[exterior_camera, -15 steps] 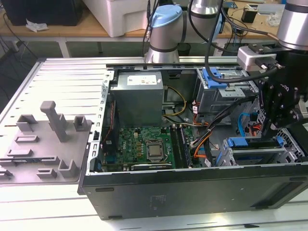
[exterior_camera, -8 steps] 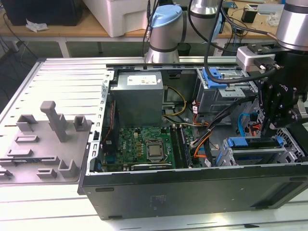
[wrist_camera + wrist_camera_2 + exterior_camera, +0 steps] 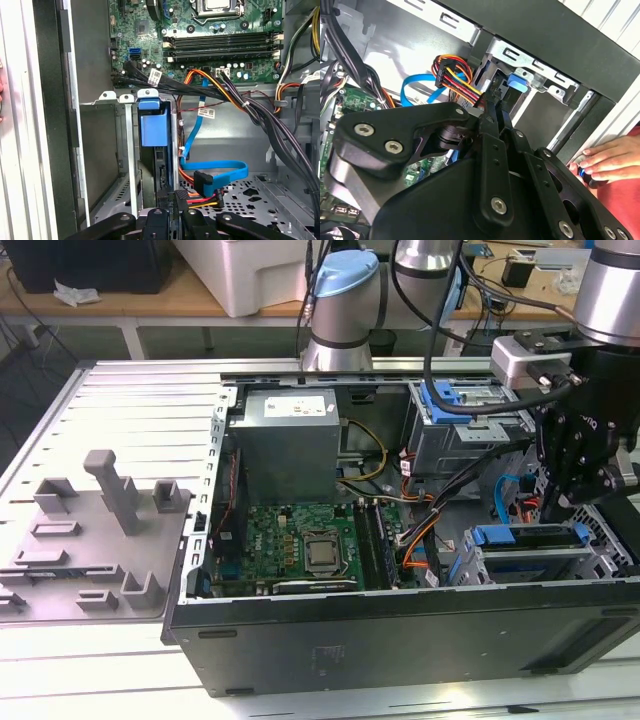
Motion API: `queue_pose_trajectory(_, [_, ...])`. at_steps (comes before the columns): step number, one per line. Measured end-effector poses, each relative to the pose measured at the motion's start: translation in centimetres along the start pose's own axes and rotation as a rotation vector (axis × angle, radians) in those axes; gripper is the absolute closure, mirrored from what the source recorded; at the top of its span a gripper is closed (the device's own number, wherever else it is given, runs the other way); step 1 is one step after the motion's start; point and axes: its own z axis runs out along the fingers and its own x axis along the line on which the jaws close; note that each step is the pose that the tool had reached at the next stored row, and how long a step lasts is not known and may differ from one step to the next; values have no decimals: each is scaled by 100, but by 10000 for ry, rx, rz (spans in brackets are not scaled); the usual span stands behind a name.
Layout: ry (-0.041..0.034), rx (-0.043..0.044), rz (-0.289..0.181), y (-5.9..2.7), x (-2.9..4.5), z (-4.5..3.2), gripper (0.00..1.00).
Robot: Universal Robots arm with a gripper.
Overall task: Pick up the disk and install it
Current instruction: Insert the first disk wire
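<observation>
Matt black paint covers the outer wall of the computer case (image 3: 400, 630), with bare grey sheet metal inside. The disk (image 3: 151, 135) wears smooth blue plastic (faintly glossy) within a dull metal drive cage (image 3: 129, 150). The gripper (image 3: 492, 102) is matt black with bright metal screws. A flat cable (image 3: 220, 172) gleams in blue plastic.

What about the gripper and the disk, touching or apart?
Cannot tell. In the first wrist view the gripper overlaps the near end of the disk; neither contact nor a gap shows plainly.
</observation>
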Motion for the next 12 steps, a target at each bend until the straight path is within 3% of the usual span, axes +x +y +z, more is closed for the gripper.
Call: queue_pose_trajectory(12, [-161, -6, 17, -1, 35, 4, 83])
